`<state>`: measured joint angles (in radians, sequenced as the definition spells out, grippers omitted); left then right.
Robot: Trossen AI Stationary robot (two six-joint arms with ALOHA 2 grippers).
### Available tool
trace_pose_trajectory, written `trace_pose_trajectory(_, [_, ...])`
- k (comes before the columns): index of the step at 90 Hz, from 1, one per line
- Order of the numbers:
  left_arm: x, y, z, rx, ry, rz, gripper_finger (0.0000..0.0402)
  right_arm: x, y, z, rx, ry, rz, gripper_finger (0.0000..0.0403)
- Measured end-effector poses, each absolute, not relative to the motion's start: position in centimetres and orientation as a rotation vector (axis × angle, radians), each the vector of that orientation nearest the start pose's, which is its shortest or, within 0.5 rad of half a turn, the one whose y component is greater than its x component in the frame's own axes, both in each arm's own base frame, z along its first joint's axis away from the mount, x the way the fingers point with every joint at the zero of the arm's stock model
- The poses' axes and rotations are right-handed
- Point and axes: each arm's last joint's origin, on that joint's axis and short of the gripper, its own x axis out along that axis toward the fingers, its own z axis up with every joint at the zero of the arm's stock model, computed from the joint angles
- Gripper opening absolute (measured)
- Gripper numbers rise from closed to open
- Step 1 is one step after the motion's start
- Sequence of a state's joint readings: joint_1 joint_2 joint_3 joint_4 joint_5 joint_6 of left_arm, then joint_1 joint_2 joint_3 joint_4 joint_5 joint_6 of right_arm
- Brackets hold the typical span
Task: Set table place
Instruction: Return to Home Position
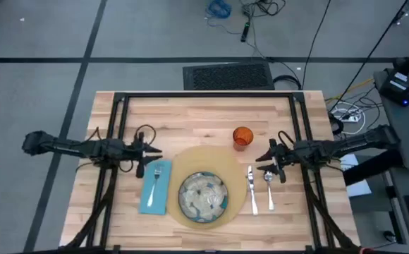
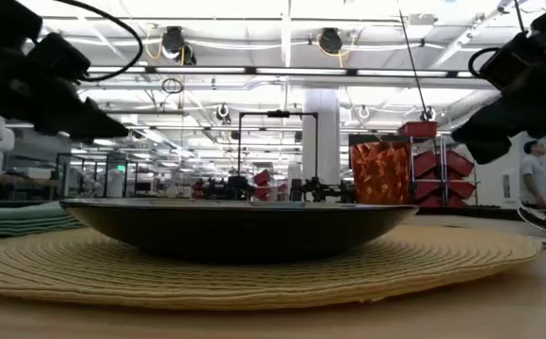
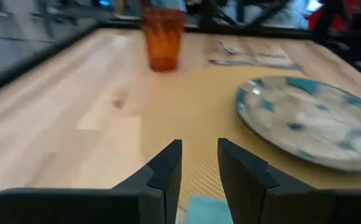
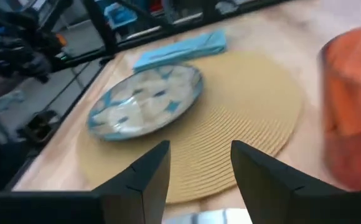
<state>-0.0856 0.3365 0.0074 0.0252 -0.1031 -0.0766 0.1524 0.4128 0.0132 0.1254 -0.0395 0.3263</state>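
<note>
Placemat (image 1: pixel 203 185) with its speckled dish (image 1: pixel 203 195) sits on the desk (image 1: pixel 190 113), orange cup (image 1: pixel 242 137) at 1 o'clock. Both empty: left jaws narrow at 9, right jaws wider at 3. A sloppy right-arm retreat could tip that cup.

This is looking like a big open robotics lab or workshop hall. Long strip lights (image 2: pixel 282 14) are running across a high ceiling with bare pipes, a white column (image 2: pixel 320 132) is standing far back, and red bins (image 2: pixel 438 162) are stacking up near a person (image 2: pixel 534 174). Loose cables (image 1: pixel 261 10) are trailing over the grey floor (image 1: pixel 42 42), and a black mat (image 1: pixel 227 76) is lying behind the metal-framed surface (image 1: pixel 204 116).
</note>
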Motion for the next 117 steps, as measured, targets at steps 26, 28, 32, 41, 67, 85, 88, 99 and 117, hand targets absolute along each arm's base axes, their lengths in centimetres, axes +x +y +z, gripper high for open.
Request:
trace_pose_trajectory(26, [11.49, -0.68, 13.72, -0.083, 0.324, 0.039, 0.0088, 11.86, 1.98, 14.30, 0.309, 0.308, 0.158, 0.0160])
trace_pose_trajectory(28, [11.49, -0.68, 13.72, -0.083, 0.324, 0.039, 0.0088, 11.86, 1.98, 14.30, 0.309, 0.308, 0.158, 0.0160])
trace_pose_trajectory(32, [11.49, -0.68, 13.72, -0.083, 0.324, 0.040, 0.0088, 11.86, 1.98, 14.30, 0.309, 0.308, 0.158, 0.0160])
trace_pose_trajectory(41, [11.49, -0.67, 13.72, -0.083, 0.323, 0.042, 0.0088, 11.86, 1.98, 14.30, 0.309, 0.308, 0.158, 0.0160])
trace_pose_trajectory(67, [11.49, -0.66, 13.71, -0.083, 0.323, 0.046, 0.0088, 11.86, 1.98, 14.30, 0.309, 0.308, 0.158, 0.0160])
trace_pose_trajectory(85, [11.48, -0.66, 13.71, -0.083, 0.323, 0.046, 0.0088, 11.86, 1.98, 14.30, 0.309, 0.308, 0.157, 0.0160])
trace_pose_trajectory(88, [11.48, -0.66, 13.71, -0.083, 0.323, 0.046, 0.0088, 11.86, 1.98, 14.30, 0.309, 0.308, 0.157, 0.0160])
trace_pose_trajectory(99, [11.48, -0.66, 13.71, -0.083, 0.323, 0.046, 0.0088, 11.86, 1.98, 14.30, 0.309, 0.308, 0.157, 0.0160])
trace_pose_trajectory(117, [11.48, -0.66, 13.71, -0.083, 0.323, 0.046, 0.0088, 11.86, 1.98, 14.30, 0.309, 0.308, 0.157, 0.0160])
